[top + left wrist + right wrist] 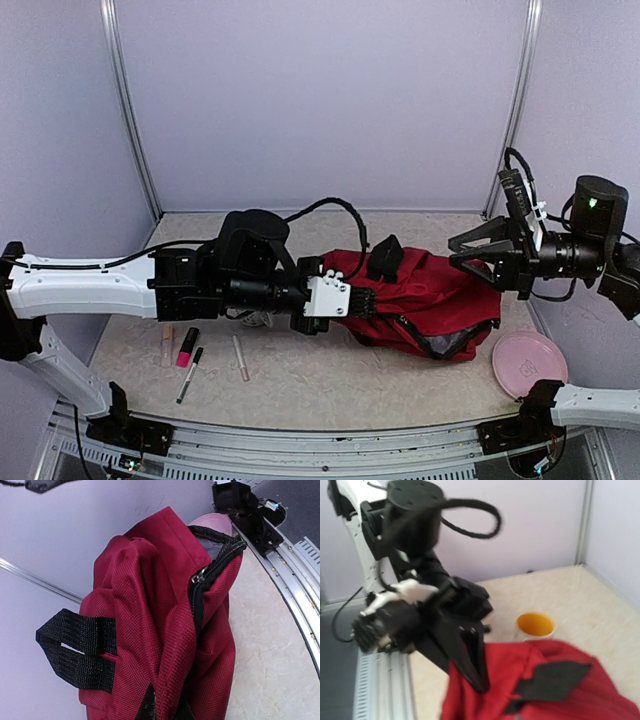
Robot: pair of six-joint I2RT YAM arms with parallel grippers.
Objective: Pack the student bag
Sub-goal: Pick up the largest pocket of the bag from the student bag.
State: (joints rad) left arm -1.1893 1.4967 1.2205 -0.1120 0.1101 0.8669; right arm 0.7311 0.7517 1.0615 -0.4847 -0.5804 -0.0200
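While its zip opening is presumably being readied for packing, the student bag (425, 295) is being pinched at one end by the left hand (362, 300), clenched on red fabric (near the black carry loop (75, 650)). The right hand (455, 252) is being closed, still empty, above the bag's other end; the bag is being supported by the counter (300, 375).

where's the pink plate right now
In the top view the plate sits at the table's near right, just right of the bag's open zip end and just beyond the right arm's base.
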